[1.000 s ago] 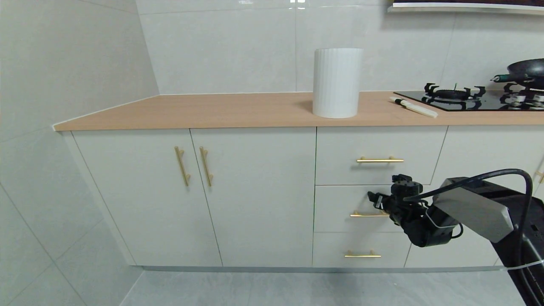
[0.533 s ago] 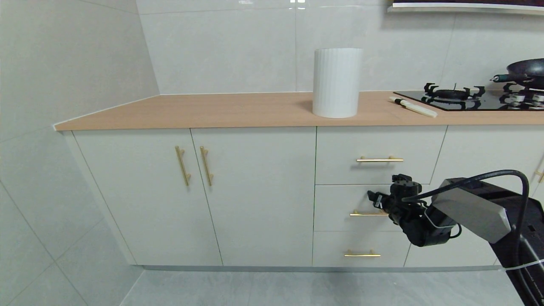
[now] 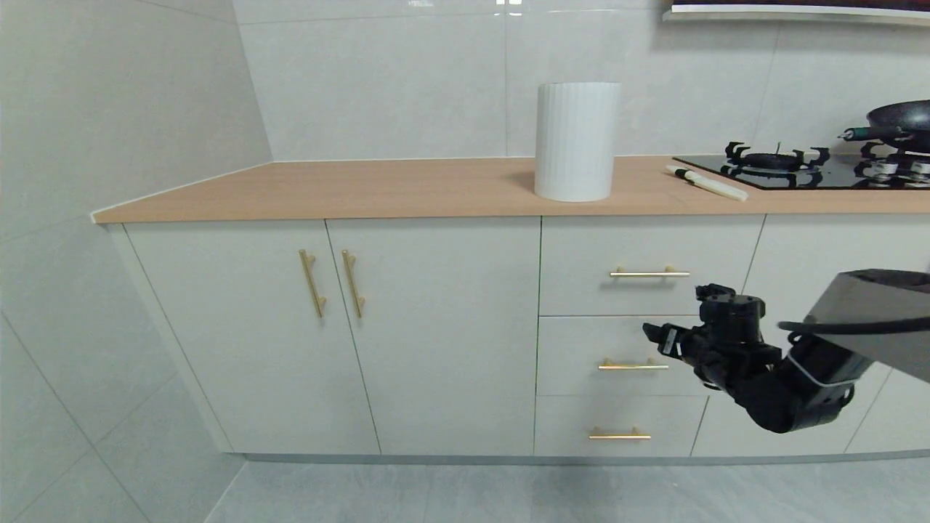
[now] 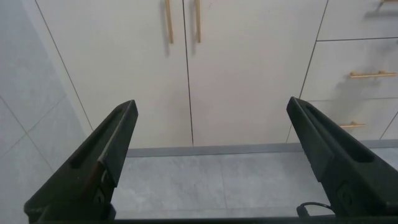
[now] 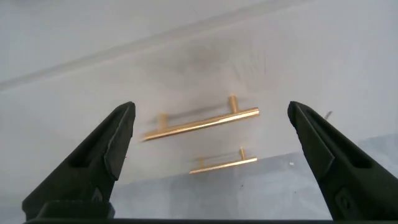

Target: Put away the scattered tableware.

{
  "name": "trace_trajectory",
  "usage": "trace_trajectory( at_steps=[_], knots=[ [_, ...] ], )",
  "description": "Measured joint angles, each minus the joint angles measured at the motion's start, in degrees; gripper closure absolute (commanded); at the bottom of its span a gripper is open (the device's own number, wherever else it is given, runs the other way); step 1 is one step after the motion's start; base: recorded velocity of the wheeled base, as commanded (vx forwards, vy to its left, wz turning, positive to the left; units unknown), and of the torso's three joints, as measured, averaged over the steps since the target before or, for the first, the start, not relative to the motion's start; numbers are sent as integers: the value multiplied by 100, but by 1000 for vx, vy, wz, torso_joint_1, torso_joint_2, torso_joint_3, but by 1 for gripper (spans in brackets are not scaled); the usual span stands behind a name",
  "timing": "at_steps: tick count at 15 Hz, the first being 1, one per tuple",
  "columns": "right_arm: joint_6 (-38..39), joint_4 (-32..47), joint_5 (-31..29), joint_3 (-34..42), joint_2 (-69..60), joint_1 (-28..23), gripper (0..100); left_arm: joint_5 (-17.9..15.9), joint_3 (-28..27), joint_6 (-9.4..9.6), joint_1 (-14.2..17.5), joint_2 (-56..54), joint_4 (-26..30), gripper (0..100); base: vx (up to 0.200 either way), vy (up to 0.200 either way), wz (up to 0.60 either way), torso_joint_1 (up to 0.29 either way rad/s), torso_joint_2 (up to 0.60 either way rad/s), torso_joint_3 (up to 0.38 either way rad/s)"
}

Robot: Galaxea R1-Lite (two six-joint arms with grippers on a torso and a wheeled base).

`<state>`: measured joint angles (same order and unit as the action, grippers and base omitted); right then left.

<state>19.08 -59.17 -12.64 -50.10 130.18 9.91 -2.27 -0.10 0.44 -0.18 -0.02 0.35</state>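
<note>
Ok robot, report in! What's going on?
Left gripper open, empty. Right gripper open, facing middle drawer handle. White utensil on countertop. Nothing between gripper and handle.

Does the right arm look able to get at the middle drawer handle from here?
Probably yes: the right claw is open and faces the handle, which sits between its fingers in the right wrist view, with nothing in between. It isn't touching yet.

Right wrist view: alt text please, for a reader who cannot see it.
The right gripper, open, faces a white drawer front, its two fingers framing a gold bar handle without touching it. A second gold handle shows lower down, above a strip of grey floor.
</note>
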Motion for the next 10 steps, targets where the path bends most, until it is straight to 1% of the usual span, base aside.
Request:
trace_trajectory(
  at_steps=[2,6,8,10],
  knots=[
    [-134,9,-79,735,-1040,108,0,-2,0,0,2,0,0,0,0,0,0,0,0,0],
    [-934,85,-230,2139,-3449,212,0,-2,0,-1,0,0,0,0,0,0,0,0,0,0],
    [-1252,503,-263,2662,-4651,222,0,-2,0,0,0,0,0,0,0,0,0,0,0,0],
    [-1441,1409,-282,2996,-5897,216,0,-2,0,0,0,0,0,0,0,0,0,0,0,0]
  ],
)
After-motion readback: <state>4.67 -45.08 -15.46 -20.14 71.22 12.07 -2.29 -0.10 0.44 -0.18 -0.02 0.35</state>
